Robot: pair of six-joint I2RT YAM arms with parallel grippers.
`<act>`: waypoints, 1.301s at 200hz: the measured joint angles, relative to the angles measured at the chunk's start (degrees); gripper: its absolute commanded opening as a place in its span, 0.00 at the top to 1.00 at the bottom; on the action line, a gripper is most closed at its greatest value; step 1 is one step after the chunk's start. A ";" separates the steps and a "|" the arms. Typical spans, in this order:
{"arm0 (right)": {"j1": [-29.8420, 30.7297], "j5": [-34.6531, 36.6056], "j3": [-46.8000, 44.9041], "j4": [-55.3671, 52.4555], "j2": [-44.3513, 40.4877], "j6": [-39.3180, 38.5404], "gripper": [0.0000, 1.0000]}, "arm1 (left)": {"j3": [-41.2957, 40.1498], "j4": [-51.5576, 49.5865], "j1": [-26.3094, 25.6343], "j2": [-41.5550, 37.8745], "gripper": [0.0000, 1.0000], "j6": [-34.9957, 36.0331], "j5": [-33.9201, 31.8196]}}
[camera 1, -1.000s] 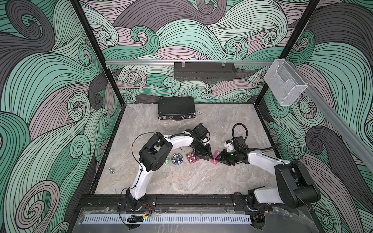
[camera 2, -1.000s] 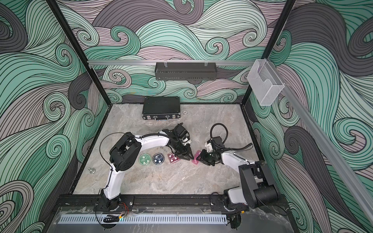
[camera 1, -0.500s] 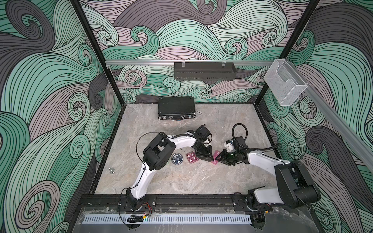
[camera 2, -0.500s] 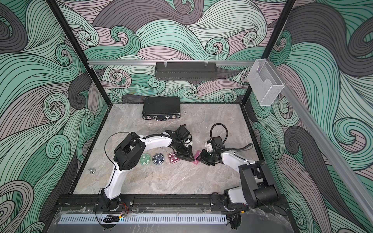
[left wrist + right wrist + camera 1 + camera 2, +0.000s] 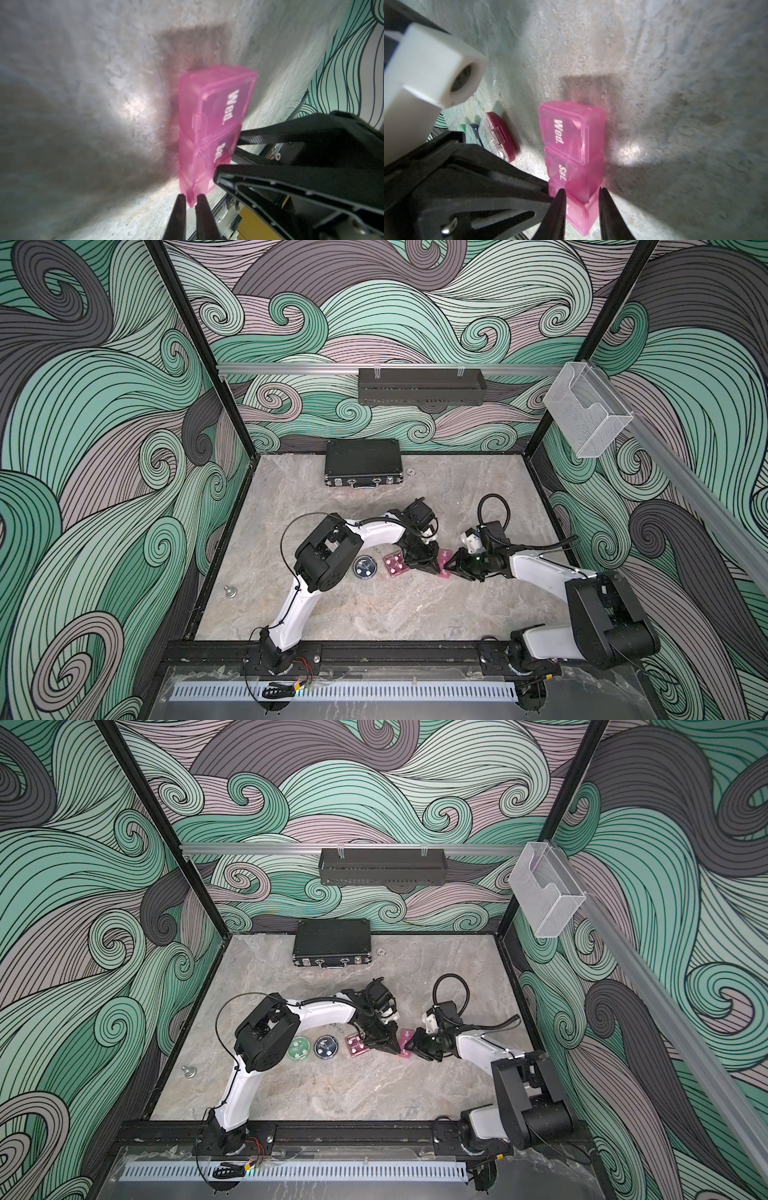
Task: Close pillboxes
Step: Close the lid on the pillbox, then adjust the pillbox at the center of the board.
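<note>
Left gripper (image 5: 191,199) is closed. In the left wrist view its two slim fingertips pinch the end lip of the rectangular light pink pillbox (image 5: 216,116).

Across the marble table (image 5: 332,1094) from the left, in a top view:
- A small metal knob (image 5: 189,1072) sits near the left edge.
- The round green pillbox (image 5: 298,1047) comes next, partly tucked behind the left arm's elbow.
- Just beside it lies the round dark blue pillbox (image 5: 326,1047).
- Then comes the square dark pink pillbox (image 5: 356,1045), with white pills showing in its compartments.

Right of the square box, the left gripper's tip meets the light pink pillbox. This box lies flat with its long axis running front to back, and its lids marked "Wed." and "Sat." face up.

From the right, the right gripper (image 5: 581,193) is closed part-way on the same box. Its fingers (image 5: 560,207) straddle the end compartment nearer the front, one against each long side.

A black briefcase (image 5: 331,942) lies shut by the back wall, well apart from the row.
</note>
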 measured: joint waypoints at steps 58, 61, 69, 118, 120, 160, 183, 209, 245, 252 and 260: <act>0.00 1.38 1.11 -4.20 -3.82 -0.17 0.60 | 0.13 -1.90 -0.28 0.00 0.77 -0.44 -2.12; 0.00 1.51 1.33 -4.48 -4.28 -0.15 0.59 | 0.17 -2.05 -0.31 -0.04 0.77 -0.46 -2.27; 0.00 1.88 2.08 -5.18 -5.53 -0.22 0.56 | 0.42 -2.49 -0.31 -0.11 0.75 -0.50 -2.71; 0.00 4.15 4.59 -7.13 -9.31 -1.29 0.40 | 0.87 -3.78 0.70 -5.11 0.70 -0.76 -4.24; 0.00 4.22 4.59 -7.21 -9.20 -1.16 0.39 | 0.87 -3.82 0.79 -5.46 0.70 -0.76 -4.26; 0.00 6.21 5.84 -8.55 -4.76 -1.95 0.27 | -0.15 -3.85 3.10 -11.82 0.64 -0.79 -4.79; 0.00 6.93 8.55 -8.52 -0.79 -2.58 0.25 | -3.17 -3.89 4.85 -15.67 0.53 -0.90 -5.38; 0.02 6.93 11.98 -7.91 4.28 -3.06 0.24 | -6.49 -4.13 7.21 -19.37 0.31 -1.03 -6.23; 1.36 5.99 15.34 -7.23 10.38 -3.45 0.23 | -10.25 -4.68 10.25 -24.30 0.02 -1.07 -7.82; 2.03 5.81 15.89 -7.10 11.19 -3.43 0.23 | -10.82 -4.72 10.64 -25.16 0.01 -1.03 -8.11; 3.06 5.57 16.50 -6.84 11.98 -3.41 0.23 | -11.23 -5.03 11.10 -26.12 0.01 -1.11 -8.46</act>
